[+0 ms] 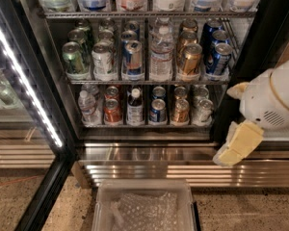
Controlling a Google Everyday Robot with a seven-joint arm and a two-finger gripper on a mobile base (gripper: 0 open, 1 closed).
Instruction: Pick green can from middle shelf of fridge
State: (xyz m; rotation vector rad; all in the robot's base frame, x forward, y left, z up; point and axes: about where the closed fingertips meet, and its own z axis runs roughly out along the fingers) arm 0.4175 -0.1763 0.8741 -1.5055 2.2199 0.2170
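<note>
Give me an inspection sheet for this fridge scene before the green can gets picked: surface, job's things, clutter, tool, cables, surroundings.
Surface: middle shelf, a wire rack with lanes full of drinks.
Job's things: green can, upright at the front of the leftmost lane; fridge, door open.
Clutter: white can, water bottle, gold can in the same front row.
Tool: tool at lower right, outside the fridge, apart from the green can.
Cables: nothing seen.
Surroundings: clear bin on the floor; light strip lit at left.

Middle shelf front: one each of green can, white can, blue-silver can, water bottle, gold can, blue can; one tool, lower right.
</note>
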